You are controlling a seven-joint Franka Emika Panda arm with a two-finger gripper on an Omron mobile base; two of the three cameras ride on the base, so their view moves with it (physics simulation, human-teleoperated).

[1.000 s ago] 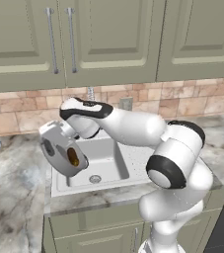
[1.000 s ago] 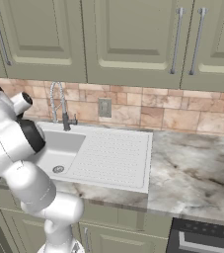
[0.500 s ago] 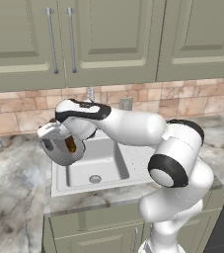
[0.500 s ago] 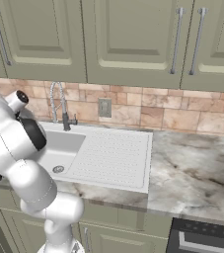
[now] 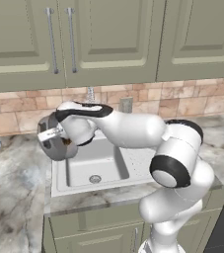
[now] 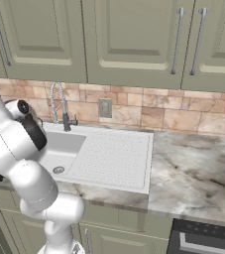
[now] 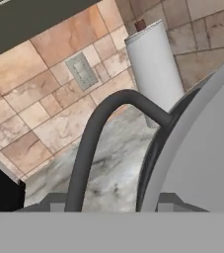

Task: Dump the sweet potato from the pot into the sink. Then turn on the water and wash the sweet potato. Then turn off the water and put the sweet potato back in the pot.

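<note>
Left base view shows the white arm reaching across to the left side of the sink, where the gripper carries the pot tipped steeply on its side above the basin's left rim and the marble counter. A small dark brown sweet potato with an orange tinge sits at the pot's mouth, just beside the hand, on the side facing the basin. The basin itself is light grey, with its round metal drain near the front. Hand view looks along the pot: its curved dark handle arcs up from below and its grey wall bulges at the right, so the fingers appear clamped on the pot, with a pale grey cylinder against the tiled wall beyond. Right base view shows the chrome spring-neck faucet behind the basin and the dotted drainboard to its right.
</note>
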